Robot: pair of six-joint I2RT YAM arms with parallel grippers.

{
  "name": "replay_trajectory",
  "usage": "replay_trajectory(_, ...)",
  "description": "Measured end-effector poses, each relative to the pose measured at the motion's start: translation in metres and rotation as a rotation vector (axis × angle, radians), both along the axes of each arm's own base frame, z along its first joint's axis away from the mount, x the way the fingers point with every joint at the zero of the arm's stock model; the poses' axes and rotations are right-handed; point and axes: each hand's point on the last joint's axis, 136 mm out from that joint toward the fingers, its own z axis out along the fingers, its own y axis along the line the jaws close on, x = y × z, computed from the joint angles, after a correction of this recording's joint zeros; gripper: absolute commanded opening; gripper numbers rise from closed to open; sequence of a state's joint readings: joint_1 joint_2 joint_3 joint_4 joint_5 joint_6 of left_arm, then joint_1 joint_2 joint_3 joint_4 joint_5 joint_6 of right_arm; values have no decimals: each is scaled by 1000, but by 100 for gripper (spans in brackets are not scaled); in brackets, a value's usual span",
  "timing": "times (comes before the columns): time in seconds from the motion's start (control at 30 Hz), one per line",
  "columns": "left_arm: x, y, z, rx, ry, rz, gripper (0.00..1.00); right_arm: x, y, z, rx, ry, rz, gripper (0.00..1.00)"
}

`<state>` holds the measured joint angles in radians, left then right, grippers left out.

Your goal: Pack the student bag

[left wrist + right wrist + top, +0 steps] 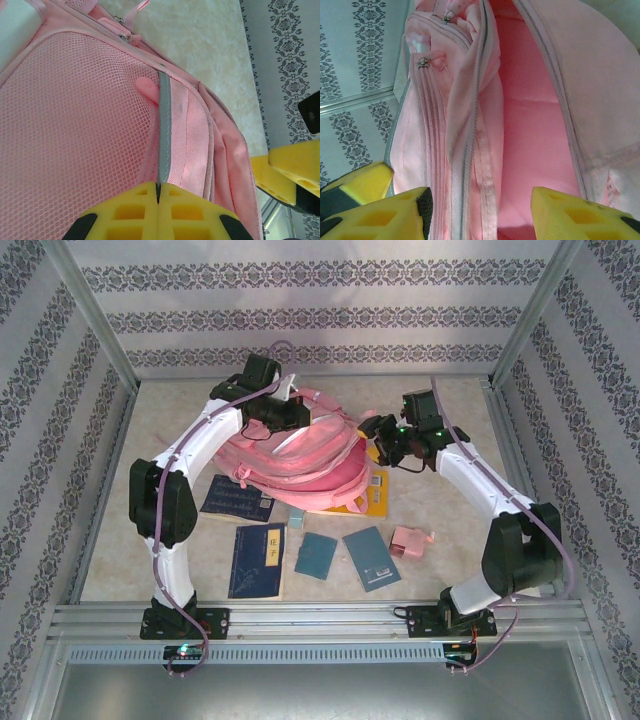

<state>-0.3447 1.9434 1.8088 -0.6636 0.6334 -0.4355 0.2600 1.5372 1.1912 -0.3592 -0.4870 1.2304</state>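
Near edge of table (115, 560), between the arm bases and the bag: blue book (258, 560), small teal book (317, 555), teal notebook (371, 558) and pouch (408, 542), all lying flat and apart from each other. One row further back is a navy book (237, 498), partly under the bag. A yellow book (372, 500) has its far edge tucked under the bag.

Bag (300, 465) lies mid-table, just beyond the books. Its long axis runs roughly left to right in the top view, with the right pincer at its right end and the left one over its middle, toward the back.

Left pincer (158, 189): fingers pressed together, pinching the grey strip (164, 125) that runs down the mesh face. Top view puts it around the bag's middle, toward the back.

Right pincer (480, 202): spread, gripping nothing. Its fingers (565, 215) stand either side of the unzipped edge (470, 150). The main compartment gapes straight ahead of it, pink lining (530, 125) exposed. Top view puts it at the bag's right end (388, 440).

Judgement: the mouth opens toward the right arm, so loading would go in from the right, along the bag's long axis. The left arm looks committed to steadying the bag. The right arm is free and nearer the teal notebook and pouch, which lie nearer than the mouth, back toward its base. Nothing looks packed yet.
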Motion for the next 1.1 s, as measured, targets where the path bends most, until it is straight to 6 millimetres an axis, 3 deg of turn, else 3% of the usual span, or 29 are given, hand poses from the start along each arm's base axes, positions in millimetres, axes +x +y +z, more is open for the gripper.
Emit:
replay_trajectory(0.23, 0, 0, 1, -5, 0, 1, 0, 18, 23, 5, 26, -31, 33, 55)
replay_trajectory(0.43, 0, 0, 3, -9, 3, 8, 0, 19, 35, 6, 54, -32, 50, 48)
replay_trajectory(0.53, 0, 1, 5, -10, 2, 14, 0, 19, 36, 4, 62, -27, 47, 36)
replay_trajectory(0.7, 1, 5, 12, -14, -7, 35, 0, 15, 34, -8, 75, 1, 31, 0)
replay_trajectory(0.77, 1, 8, 15, -14, -10, 48, 0, 15, 34, -7, 100, 6, 11, 0)
replay_trajectory(1.1, 12, 43, 30, -22, -41, 186, 0, 31, 32, 51, 257, -158, -112, 0)
